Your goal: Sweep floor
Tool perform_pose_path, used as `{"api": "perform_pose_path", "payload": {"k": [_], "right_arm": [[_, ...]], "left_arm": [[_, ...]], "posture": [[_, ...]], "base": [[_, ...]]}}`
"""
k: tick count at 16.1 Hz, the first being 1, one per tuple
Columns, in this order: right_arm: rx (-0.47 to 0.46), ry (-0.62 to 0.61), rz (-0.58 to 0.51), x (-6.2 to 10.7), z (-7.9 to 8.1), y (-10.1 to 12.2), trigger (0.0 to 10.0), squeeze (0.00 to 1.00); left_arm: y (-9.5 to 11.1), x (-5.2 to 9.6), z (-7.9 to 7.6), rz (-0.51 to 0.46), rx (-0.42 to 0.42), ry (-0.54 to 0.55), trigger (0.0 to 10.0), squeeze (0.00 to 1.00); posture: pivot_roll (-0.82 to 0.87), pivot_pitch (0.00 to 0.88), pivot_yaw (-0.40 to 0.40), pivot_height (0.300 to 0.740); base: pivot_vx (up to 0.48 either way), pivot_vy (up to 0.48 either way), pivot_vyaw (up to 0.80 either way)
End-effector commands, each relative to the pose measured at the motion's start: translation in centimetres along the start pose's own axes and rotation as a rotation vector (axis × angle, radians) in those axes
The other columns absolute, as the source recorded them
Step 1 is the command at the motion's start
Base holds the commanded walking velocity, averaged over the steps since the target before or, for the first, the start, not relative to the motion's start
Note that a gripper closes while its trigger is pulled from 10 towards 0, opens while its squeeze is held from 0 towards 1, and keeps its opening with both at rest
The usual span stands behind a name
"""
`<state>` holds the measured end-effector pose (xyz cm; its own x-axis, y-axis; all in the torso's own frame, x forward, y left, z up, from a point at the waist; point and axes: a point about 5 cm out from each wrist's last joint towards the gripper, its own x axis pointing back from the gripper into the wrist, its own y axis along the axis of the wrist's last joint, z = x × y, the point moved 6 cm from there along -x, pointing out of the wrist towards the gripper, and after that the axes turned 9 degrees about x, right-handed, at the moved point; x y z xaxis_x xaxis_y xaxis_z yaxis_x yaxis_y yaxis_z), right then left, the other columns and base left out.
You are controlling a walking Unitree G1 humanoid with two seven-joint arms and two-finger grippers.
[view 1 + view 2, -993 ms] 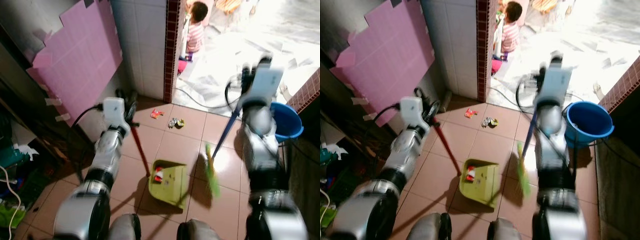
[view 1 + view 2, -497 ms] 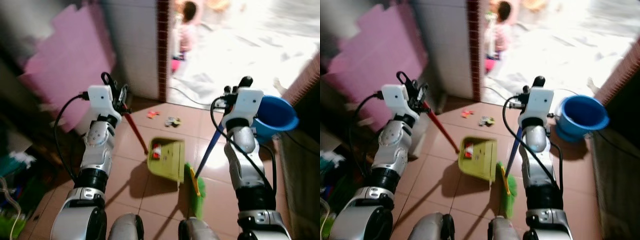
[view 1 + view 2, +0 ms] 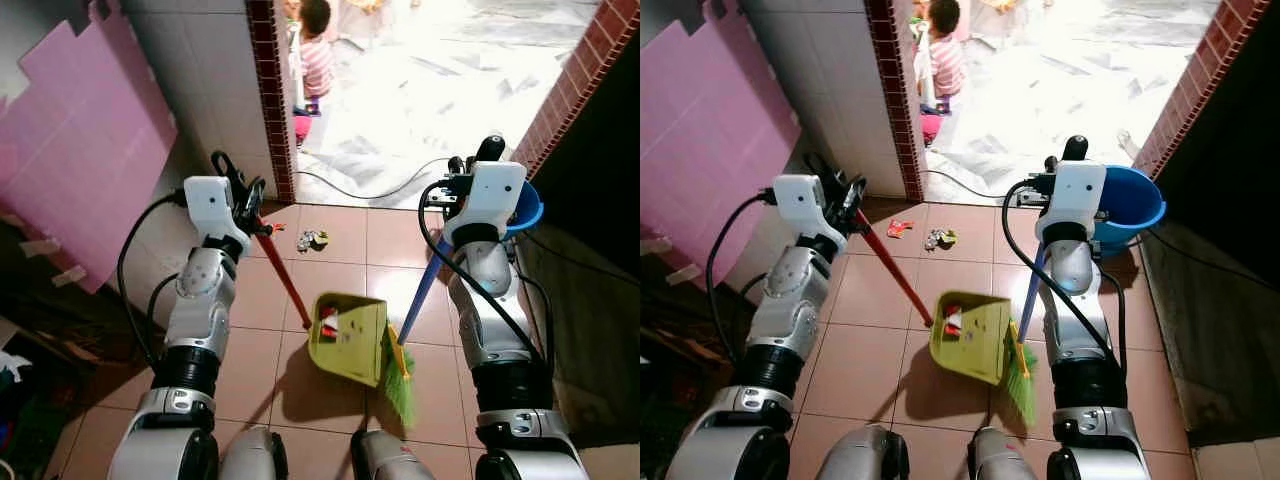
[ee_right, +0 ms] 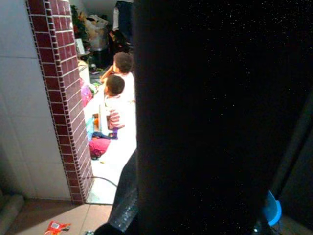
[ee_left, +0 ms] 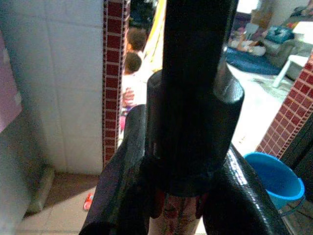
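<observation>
Broom (image 3: 415,305); one dustpan (image 3: 350,338) (green).

A lime-green dustpan (image 3: 349,338) on a red handle (image 3: 284,279) lies on terracotta floor tiles (image 3: 250,350), touching a green-bristled broom (image 3: 400,380) with a blue stick. Far right stands a blue bucket (image 3: 1130,200); left, a pink foam sheet (image 3: 80,160) leans by white wall tiles edged with dark-red brick (image 3: 268,90). A person (image 3: 316,55) beyond wears red-and-white stripes.

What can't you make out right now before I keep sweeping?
- Right tool: fingers hidden behind its white wrist housing, head views; right wrist view blocked by the dark broom handle.
- Litter in the yellow-green plastic dustpan: too small to identify.
- Small wrappers on the tiled floor: too small to identify.
</observation>
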<state>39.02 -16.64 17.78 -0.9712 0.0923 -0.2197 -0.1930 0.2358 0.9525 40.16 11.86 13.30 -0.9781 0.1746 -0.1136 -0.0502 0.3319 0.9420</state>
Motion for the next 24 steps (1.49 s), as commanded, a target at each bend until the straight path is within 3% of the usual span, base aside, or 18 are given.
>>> {"api": "perform_pose_path", "payload": {"k": [1, 7, 11, 15, 18, 19, 24], "right_arm": [[0.008, -0.005, -0.027, 0.1, 0.0, 0.6, 10.0, 0.0], [0.008, -0.003, -0.021, 0.1, 0.6, 0.0, 10.0, 0.0], [0.097, -0.044, 0.001, 1.2, -1.2, -0.6, 10.0, 0.0], [0.078, -0.06, 0.062, 2.9, -1.4, -3.0, 10.0, 0.0], [0.062, -0.041, 0.042, 3.3, -0.9, -2.9, 10.0, 0.0], [0.069, -0.031, 0.046, 3.2, -0.7, -3.0, 10.0, 0.0], [0.085, 0.01, 0.048, 2.6, -0.4, -3.0, 10.0, 0.0]], "left_arm": [[1.2, 0.0, -0.2, -0.042, -0.015, 0.002, 10.0, 0.0], [-0.1, 0.8, 0.0, -0.004, -0.074, 0.004, 10.0, 0.0], [-1.3, 1.8, 0.0, 0.045, -0.123, -0.019, 10.0, 0.0], [-1.6, 2.0, 0.7, 0.058, -0.125, 0.032, 10.0, 0.0], [-2.4, 2.4, 0.1, 0.076, -0.092, 0.016, 10.0, 0.0], [-2.3, 2.1, -0.5, 0.071, -0.047, -0.001, 10.0, 0.0], [-0.6, 0.9, -0.7, 0.014, -0.015, 0.009, 10.0, 0.0]], "posture": [[-0.09, 0.087, 0.063, 0.74], [-0.06, 0.054, 0.074, 0.74], [-0.08, 0.02, 0.066, 0.74], [-0.09, 0.0, 0.126, 0.74], [-0.11, 0.0, 0.142, 0.74], [-0.11, 0.0, 0.125, 0.74], [-0.11, 0.0, 0.078, 0.74]], "base": [[0.0, 0.0, -0.8], [0.0, 0.0, -0.8], [0.0, 0.0, -0.8], [0.0, 0.0, -0.8], [0.0, 0.0, -0.68], [0.0, 0.0, 0.0], [0.0, 0.0, -0.64]]}}
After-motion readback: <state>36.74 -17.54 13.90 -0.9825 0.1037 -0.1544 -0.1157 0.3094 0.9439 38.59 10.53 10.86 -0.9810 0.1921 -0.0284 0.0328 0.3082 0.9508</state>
